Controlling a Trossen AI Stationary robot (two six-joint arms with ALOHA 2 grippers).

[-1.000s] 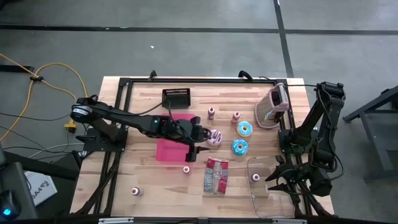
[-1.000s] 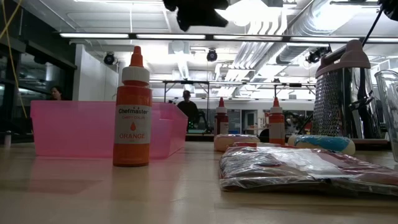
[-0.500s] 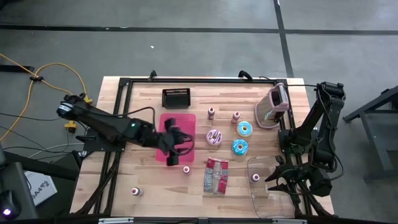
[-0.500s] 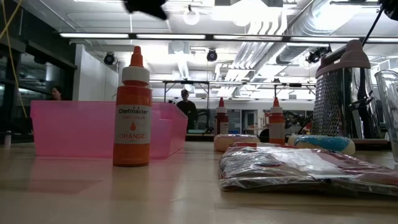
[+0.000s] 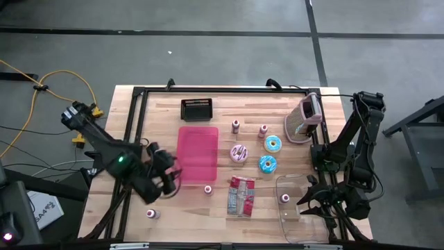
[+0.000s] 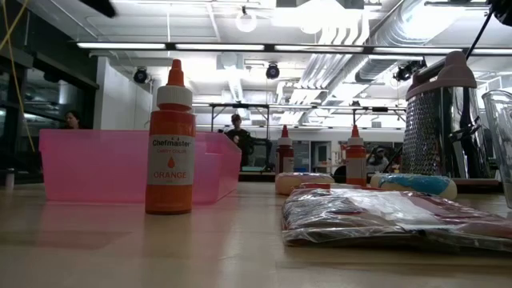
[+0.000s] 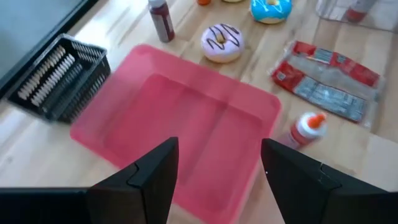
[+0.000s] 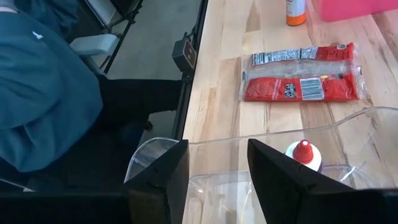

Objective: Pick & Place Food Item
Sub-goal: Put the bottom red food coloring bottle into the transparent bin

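floor (image 5: 208,42): grey concrete (dark seams) | ceiling lights (image 6: 240,46): long strips | yellow cable (image 5: 62,78): on floor

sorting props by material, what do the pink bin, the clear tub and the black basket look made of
Pink bin: looks like translucent plastic, glossy; the low view shows light passing through its walls.
Clear tub: likely hard transparent plastic, smooth; the table and a red-capped bottle show through it.
Black basket: a slotted lattice, matte black; plastic or coated wire, cannot tell.
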